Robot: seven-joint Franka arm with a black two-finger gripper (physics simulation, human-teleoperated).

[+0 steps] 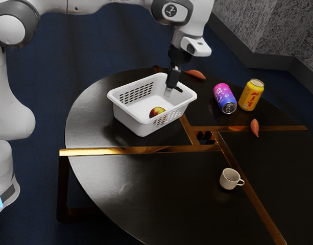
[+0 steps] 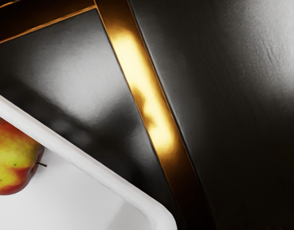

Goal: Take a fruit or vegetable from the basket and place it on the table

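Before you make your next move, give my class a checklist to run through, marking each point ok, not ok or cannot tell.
1. Apple inside the basket: ok.
2. Basket upright on the table: ok.
3. Gripper lined up with the apple: not ok; it is off to one side, near the basket's handle slot.
4. Gripper free of the basket's wall: cannot tell; they overlap in the exterior view.
5. Both cans standing: not ok; the yellow can stands, the purple-blue can lies on its side.
6. Mug upright: ok.
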